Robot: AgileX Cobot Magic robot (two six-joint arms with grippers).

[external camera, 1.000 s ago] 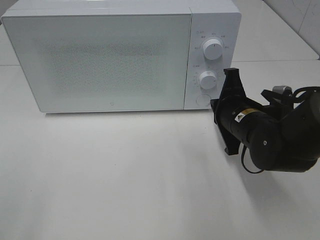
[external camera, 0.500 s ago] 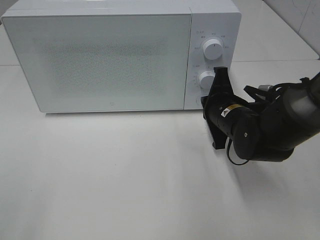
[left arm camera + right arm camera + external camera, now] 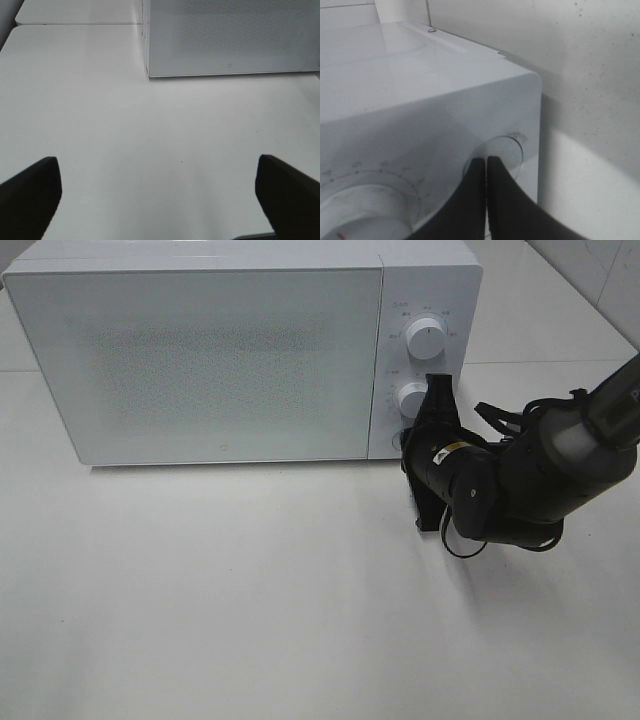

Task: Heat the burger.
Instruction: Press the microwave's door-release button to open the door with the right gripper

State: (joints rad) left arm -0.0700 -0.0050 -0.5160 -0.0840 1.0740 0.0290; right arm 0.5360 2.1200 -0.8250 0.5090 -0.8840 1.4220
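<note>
Now in hand: opening the microwave [image 3: 245, 355], by my reading; its door [image 3: 150, 370] is shut flat against the front.
Right gripper [image 3: 486, 161]: fingers closed together with nothing between them, tips at the round button [image 3: 509, 148] in the lower corner of the control panel, below the lower dial [image 3: 365, 212].
Contact: the tips look to touch the button's face near its edge; whether it is pressed in, I cannot tell.
Left gripper [image 3: 157, 167]: fingers spread wide and empty, hovering above the bare table [image 3: 150, 115] near the microwave's left front corner.
Burger: in none of the views; the frosted door hides the inside, so I cannot tell whether it is in there.
Doing it well: push straight along the button's axis, centred rather than on the rim, firmly enough to release the latch. Steer clear of the lower dial so no setting shifts, and leave room for the door to swing.
Risk: off-centre tips may slip off, or shove the whole oven backward.
</note>
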